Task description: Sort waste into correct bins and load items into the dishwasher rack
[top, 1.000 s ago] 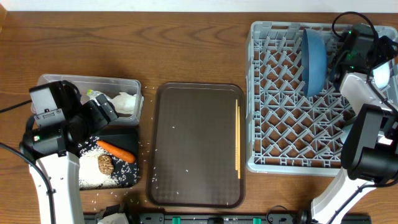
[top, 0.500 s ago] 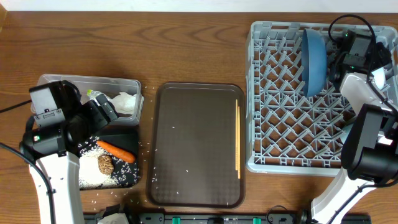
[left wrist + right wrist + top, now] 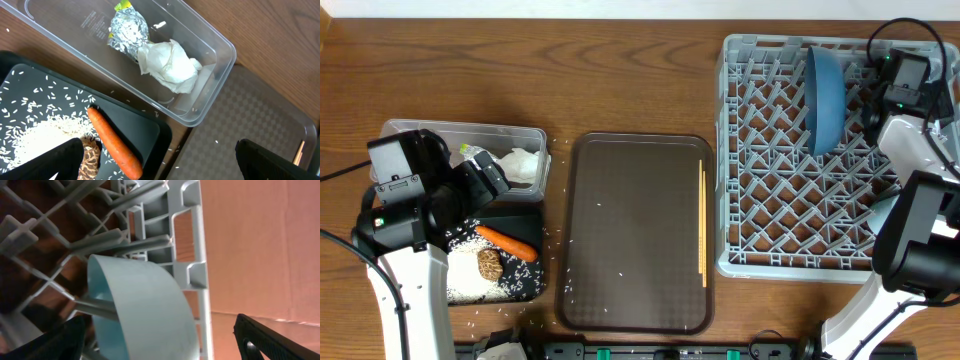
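one carrot, one napkin, one bowl

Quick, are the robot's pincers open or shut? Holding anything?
Left pincer: open, empty.
Right pincer: open, empty, near the cup.

In the left wrist view the brown food lump runs off the bottom edge, and only a tip of the chopsticks shows at right. Overhead, the left arm hides part of the black tray. The right wrist view crops a pale blue cup
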Tool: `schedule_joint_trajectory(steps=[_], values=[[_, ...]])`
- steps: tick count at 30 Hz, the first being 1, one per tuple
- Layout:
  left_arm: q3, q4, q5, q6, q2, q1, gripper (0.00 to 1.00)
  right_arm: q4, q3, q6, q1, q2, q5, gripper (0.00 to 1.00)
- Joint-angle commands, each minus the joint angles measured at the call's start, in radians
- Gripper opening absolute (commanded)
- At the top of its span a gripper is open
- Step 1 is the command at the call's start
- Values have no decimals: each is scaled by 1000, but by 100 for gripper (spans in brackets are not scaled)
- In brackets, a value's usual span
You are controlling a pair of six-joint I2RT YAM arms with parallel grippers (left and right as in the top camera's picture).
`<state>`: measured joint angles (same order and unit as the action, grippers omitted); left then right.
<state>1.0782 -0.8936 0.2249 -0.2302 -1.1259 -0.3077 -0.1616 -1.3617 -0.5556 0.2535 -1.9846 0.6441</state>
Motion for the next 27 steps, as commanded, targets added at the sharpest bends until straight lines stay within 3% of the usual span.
schedule_joint_trajectory(steps=[1,13,25,27], values=[[21,-3,-13,16,-4,-3,98,-60,11,134,8,11,-216,91],[21,-3,-13,16,-4,-3,98,-320,-78,474,33,184,-515,86],[21,-3,-13,16,-4,-3,98,-466,-85,594,35,418,-586,82],[21,-3,-13,16,-4,-3,98,-504,-85,631,34,470,-676,77]])
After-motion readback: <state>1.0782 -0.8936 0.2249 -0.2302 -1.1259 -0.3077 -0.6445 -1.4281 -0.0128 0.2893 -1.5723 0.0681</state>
